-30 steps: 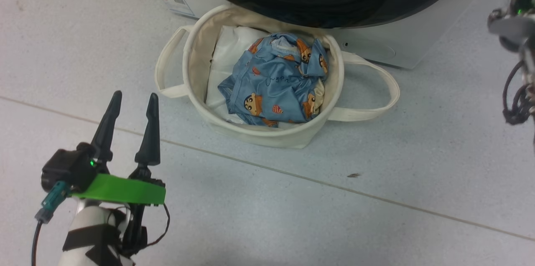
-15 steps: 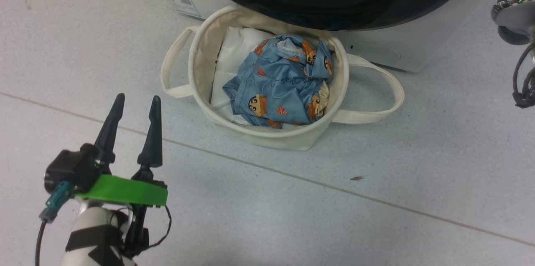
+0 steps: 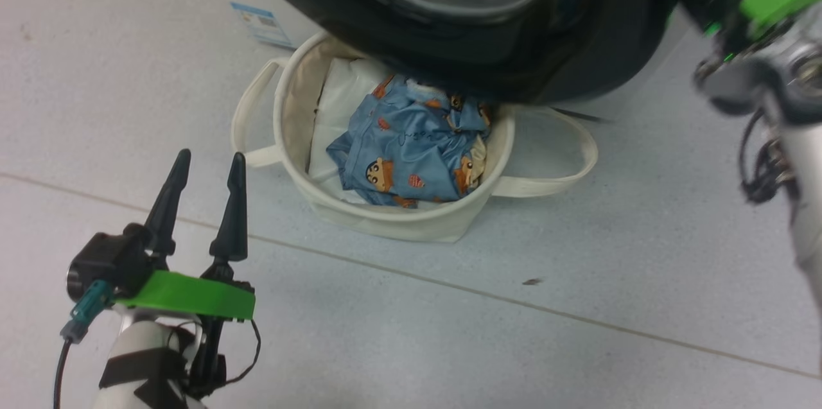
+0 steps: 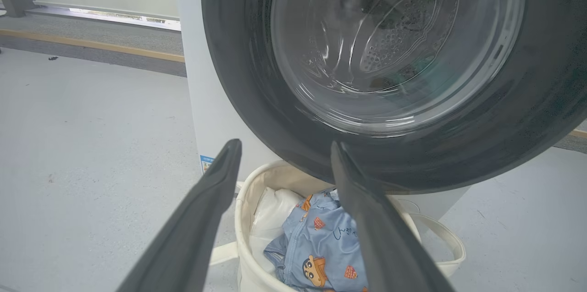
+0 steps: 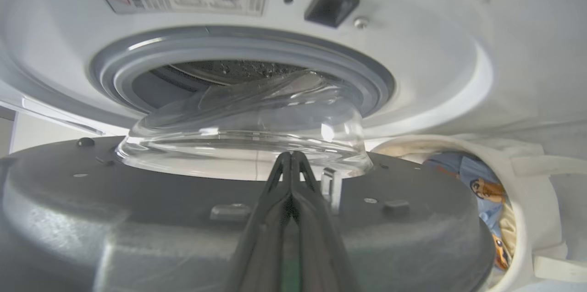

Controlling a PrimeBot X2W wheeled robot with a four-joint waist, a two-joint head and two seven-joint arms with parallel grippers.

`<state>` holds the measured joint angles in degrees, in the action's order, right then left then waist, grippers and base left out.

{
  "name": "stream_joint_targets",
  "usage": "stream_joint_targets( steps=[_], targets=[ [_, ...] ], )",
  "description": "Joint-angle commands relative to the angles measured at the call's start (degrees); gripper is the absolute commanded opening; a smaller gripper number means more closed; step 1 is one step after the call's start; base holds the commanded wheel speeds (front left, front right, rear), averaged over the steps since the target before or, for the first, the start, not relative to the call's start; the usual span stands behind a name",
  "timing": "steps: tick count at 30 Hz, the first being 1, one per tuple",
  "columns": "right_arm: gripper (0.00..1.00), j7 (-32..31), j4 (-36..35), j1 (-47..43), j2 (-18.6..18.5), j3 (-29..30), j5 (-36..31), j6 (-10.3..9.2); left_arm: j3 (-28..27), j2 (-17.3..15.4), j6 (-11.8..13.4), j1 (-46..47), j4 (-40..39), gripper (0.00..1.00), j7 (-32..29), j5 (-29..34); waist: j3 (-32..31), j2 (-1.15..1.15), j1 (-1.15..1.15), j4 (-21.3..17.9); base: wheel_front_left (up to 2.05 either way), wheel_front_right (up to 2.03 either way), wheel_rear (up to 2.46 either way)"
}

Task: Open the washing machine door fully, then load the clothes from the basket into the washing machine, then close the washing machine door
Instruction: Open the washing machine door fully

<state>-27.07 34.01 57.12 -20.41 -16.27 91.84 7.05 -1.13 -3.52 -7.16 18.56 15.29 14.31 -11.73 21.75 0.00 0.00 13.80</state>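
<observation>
Cream canvas basket holds the blue cartoon-print clothes over a white cloth bundle, under the ajar washing machine door. My left gripper gapes wide, empty; my right gripper is pinched together.

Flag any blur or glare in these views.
Head view: the round glossy black-rimmed glass door is motion-smeared, the cream canvas basket sharp. Left wrist view: reflections streak the door's glass. Right wrist view: the shut right gripper softens near the lens.

the clothes lie in the basket, before the washing machine.
</observation>
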Motion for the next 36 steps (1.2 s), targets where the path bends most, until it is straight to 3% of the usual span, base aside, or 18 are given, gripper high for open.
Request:
stream_joint_targets(
  steps=[1, 8, 17, 36],
  targets=[
    [0.00, -1.18, -3.04, -2.51, 2.31, -1.87, -0.04, 0.44, -2.17, -1.83, -0.33, -0.15, -1.44, 1.00, 0.69, -0.05, -1.01, 0.00, 0.00, -1.07, 0.00, 0.00, 0.00],
    [0.00, -3.81, -8.08, -9.33, 2.85, -4.75, -0.36, 0.44, -2.32, -2.53, -0.33, -1.44, -0.34, 1.00, 0.69, 0.10, -4.65, 0.00, 0.00, -2.61, 0.00, 0.00, 0.00],
    [0.00, -6.00, -15.54, -16.40, 3.69, -9.39, -2.03, 0.44, -3.76, -2.78, -0.33, -4.85, 3.31, 1.00, 0.69, 0.00, -10.68, 0.00, 0.00, -1.43, 0.00, 0.00, 0.00],
    [0.00, -8.94, -15.92, -20.00, 7.71, -15.49, -4.15, 0.44, -7.83, -1.71, -0.13, -8.97, 8.47, 1.00, 0.69, 1.73, -18.39, 0.00, 0.00, 7.99, 0.00, 0.00, 0.00]
  ],
)
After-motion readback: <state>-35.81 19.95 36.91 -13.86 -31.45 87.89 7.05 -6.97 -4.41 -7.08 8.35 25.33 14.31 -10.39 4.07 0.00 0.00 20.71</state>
